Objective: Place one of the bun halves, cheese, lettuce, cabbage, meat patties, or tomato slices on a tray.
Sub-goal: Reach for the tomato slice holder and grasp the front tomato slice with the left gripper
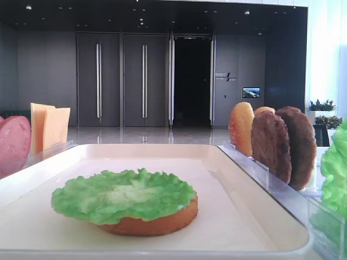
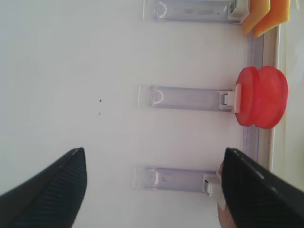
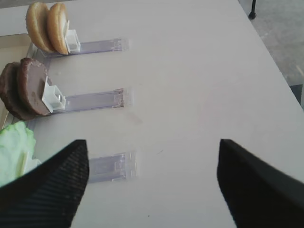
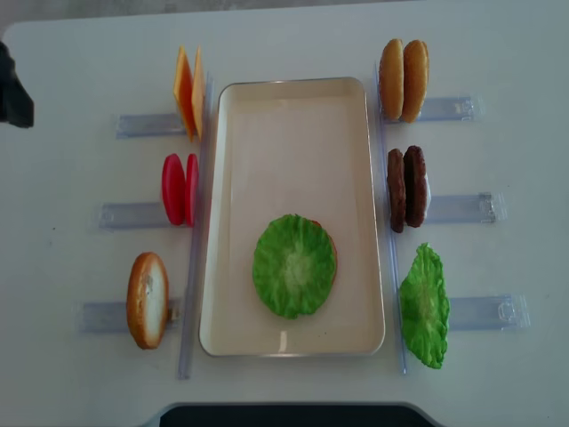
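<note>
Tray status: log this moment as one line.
tray: bun half with lettuce on top | tomato slices: racked left | meat patties: racked right | left gripper: open, empty | right gripper: open, empty

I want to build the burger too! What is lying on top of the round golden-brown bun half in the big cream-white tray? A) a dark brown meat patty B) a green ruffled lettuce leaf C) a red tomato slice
B: a green ruffled lettuce leaf covers the round golden-brown bun half on the big cream-white tray.
</note>
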Controlling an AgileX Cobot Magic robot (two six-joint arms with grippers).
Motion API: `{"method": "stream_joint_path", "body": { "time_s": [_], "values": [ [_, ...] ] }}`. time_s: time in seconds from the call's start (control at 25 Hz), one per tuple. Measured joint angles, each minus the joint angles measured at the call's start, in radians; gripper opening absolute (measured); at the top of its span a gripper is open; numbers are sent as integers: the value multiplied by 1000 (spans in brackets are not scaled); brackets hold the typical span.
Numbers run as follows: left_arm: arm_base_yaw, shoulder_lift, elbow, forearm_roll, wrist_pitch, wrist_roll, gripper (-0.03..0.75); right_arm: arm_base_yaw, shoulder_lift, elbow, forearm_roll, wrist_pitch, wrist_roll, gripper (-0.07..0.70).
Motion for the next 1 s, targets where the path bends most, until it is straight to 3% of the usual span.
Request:
{"method": "stream_joint_path", "body": {
  "time_s": [0.28, 0.76, 0.88, 1.0],
  "values": [
    [0, 141, -51, 0, -11, -20, 692, 0, 0, 0, 0, 0, 0, 531],
    [-8, 157, -55, -63, -11, -42, 692, 0, 0, 0, 0, 0, 0, 531],
    [-82, 158, -55, -30, -11, -67, 692, 0, 0, 0, 0, 0, 0, 531],
    [-203, 167, -55, 22, -11, -165, 692, 0, 0, 0, 0, 0, 0, 531]
  ]
}}
